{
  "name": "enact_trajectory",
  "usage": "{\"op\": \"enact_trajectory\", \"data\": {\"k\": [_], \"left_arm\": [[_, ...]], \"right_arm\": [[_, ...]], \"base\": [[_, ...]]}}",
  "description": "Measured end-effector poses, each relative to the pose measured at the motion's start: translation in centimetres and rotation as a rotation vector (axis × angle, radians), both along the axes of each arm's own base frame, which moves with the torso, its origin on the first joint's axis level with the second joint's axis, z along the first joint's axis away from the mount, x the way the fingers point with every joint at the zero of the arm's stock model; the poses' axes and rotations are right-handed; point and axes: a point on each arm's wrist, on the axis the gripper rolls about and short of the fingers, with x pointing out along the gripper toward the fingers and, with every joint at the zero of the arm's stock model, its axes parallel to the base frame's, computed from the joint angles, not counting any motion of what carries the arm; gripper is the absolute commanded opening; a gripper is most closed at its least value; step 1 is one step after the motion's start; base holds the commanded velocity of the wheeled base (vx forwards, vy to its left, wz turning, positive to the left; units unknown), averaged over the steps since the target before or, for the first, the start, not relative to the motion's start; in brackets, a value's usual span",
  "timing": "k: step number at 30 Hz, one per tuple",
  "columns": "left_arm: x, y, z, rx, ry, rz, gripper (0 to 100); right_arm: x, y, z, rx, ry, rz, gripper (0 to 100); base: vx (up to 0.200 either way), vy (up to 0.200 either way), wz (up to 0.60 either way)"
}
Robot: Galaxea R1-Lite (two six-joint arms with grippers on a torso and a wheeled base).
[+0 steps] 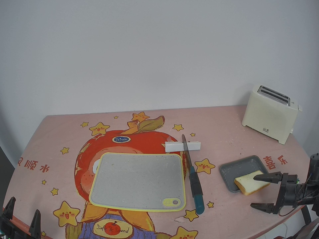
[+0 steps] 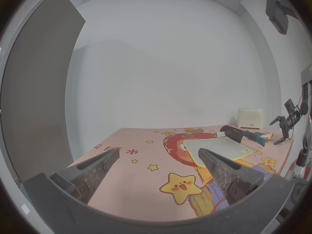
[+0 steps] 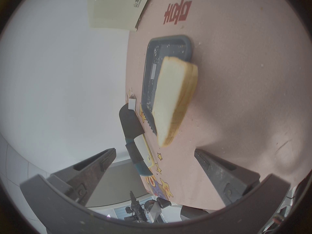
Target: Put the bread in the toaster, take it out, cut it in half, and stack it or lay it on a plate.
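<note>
Right claw (image 1: pixel 256 191), released, moves just beside the plate (image 1: pixel 234 168); soft, light bread (image 1: pixel 249 183) overhanging its rim likely needs a gentle crust-edge pinch.

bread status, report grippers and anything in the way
Left gripper open, empty, near table edge. Right gripper open, facing bread. Bread half on plate, overhanging its rim. Knife off by board, not in the way.

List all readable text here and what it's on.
Toaster front: "山本".
Table, blue oval label on the apple: "Twinkle".
Table, red characters near both side edges: "风顺水" on the left, "喜乐" on the right.
Table, script at the near edge: "Safe & Sound".
Knife blade: mark, blurred.
</note>
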Motion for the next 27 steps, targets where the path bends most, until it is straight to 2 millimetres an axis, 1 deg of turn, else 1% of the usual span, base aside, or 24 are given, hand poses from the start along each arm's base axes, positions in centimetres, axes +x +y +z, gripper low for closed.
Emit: {"op": "enact_trajectory", "data": {"k": [10, 27], "left_arm": [[0.0, 0.0, 0.0, 0.000, 0.000, -0.001, 100], [0.0, 0.0, 0.0, 0.000, 0.000, 0.001, 100]], "right_arm": [[0.5, -1.7, 0.3, 0.053, -0.019, -0.076, 100], [1.1, -2.4, 0.4, 0.057, -0.028, -0.121, 100]], "base": [[0.000, 0.000, 0.00], [0.000, 0.000, 0.00]]}}
